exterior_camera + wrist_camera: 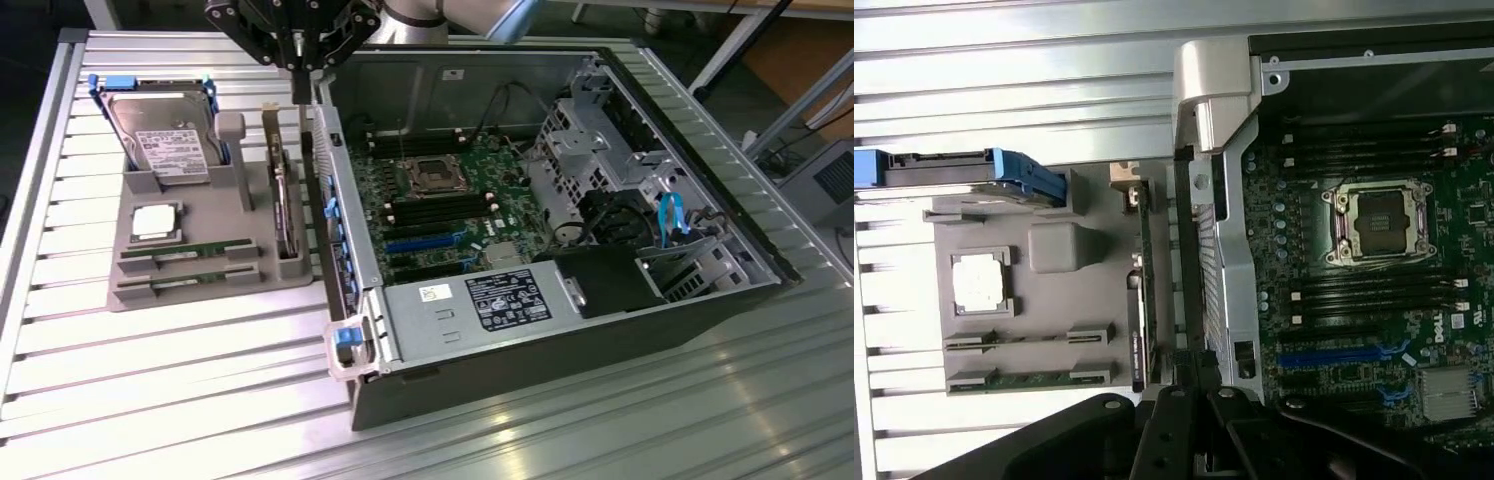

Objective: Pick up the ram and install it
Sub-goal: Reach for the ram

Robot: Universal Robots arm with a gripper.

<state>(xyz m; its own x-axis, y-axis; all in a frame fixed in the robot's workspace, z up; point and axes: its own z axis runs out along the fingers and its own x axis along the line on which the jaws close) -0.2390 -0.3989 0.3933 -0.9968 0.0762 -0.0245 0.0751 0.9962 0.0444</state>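
Observation:
Two ram sticks lie side by side in the slots of a grey holder (267,280). They are narrow green boards, one (187,255) just behind the other (187,283), and they also appear in the wrist view (1029,340) (1029,378). My gripper (304,92) hangs high over the gap between the holder and the open computer case (561,370), well away from both sticks. Its fingers are shut with nothing between them. In the wrist view the gripper (1197,390) looks down on the case wall. The motherboard's black memory slots (447,208) (1374,298) flank the CPU socket (434,175).
The holder also carries a hard drive with blue rails (167,135), a square silver CPU (154,222) and a card standing on edge (283,200). The case's upright side wall (327,200) stands between holder and motherboard. A power supply (487,300) and cables (667,215) crowd the case interior.

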